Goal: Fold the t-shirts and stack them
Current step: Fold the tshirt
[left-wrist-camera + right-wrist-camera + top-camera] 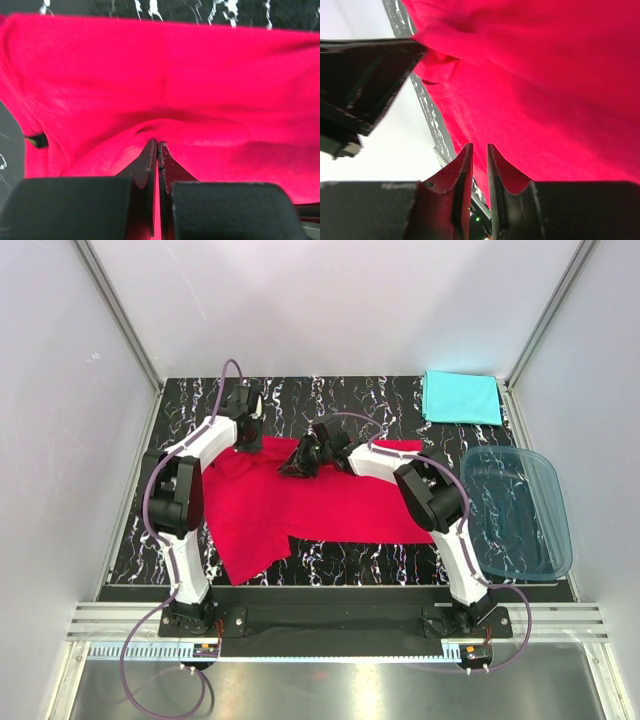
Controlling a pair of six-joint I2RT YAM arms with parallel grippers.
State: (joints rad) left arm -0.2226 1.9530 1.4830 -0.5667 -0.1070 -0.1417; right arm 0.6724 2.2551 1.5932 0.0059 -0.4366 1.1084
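Note:
A bright red t-shirt (300, 510) lies spread flat on the black marbled table (340, 395). My left gripper (248, 430) is at its far left corner. In the left wrist view that gripper (156, 143) is shut on a puckered fold of the red t-shirt (200, 75). My right gripper (298, 464) is at the middle of the shirt's far edge. In the right wrist view its fingers (477, 146) stand a narrow gap apart over the red cloth (560, 90), with nothing visibly pinched. A turquoise t-shirt (460, 397) lies folded at the back right corner.
A translucent blue plastic tub (515, 510) stands on the right side of the table, next to the right arm. White walls close in the table on three sides. The left arm's black gripper body (365, 80) shows in the right wrist view.

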